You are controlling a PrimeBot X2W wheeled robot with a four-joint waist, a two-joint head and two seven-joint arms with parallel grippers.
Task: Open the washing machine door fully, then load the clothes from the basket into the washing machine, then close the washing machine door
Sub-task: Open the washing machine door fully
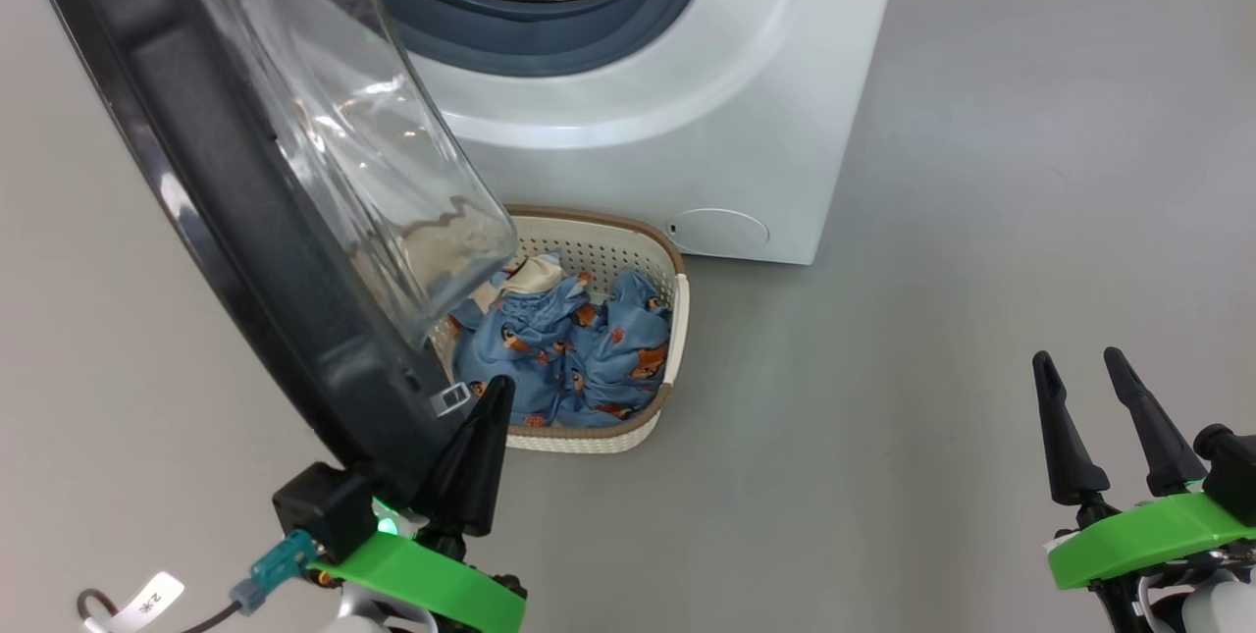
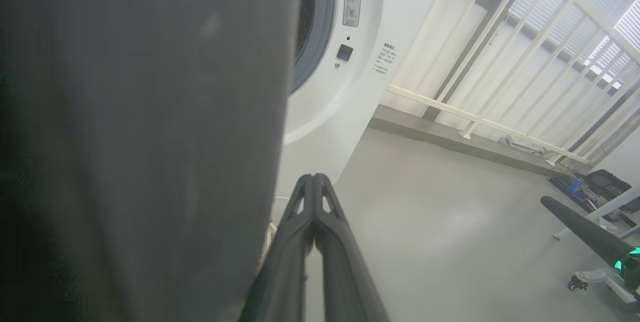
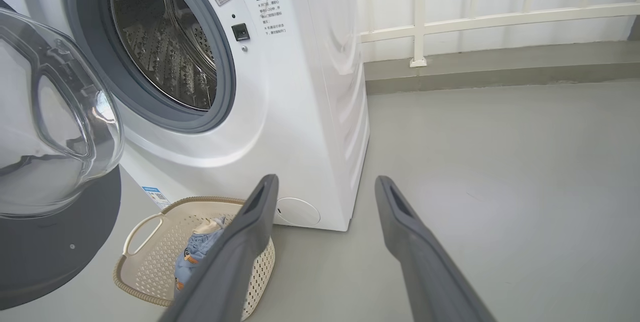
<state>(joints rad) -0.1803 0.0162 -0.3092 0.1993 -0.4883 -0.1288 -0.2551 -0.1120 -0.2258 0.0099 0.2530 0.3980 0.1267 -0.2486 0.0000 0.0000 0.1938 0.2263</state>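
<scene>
The washing machine (image 1: 706, 123) stands ahead with its steel drum exposed. Its door (image 1: 226, 221) hangs swung out to the left, the black rim and clear glass bowl over the basket's left part. My left gripper (image 1: 491, 397) is shut, its fingertips right beside the door's lower edge, near the latch; whether they touch it is unclear. In the left wrist view the door (image 2: 140, 137) looms dark beside the closed fingers (image 2: 314, 182). The basket (image 1: 677, 319) sits on the floor before the machine, holding the blue printed clothes (image 1: 569, 348). My right gripper (image 1: 1084, 368) is open and empty at the lower right.
Grey floor (image 1: 981, 221) stretches right of the machine. A white railing (image 3: 450, 17) and a low ledge run behind it. Dark equipment (image 2: 595, 184) lies on the floor far right in the left wrist view.
</scene>
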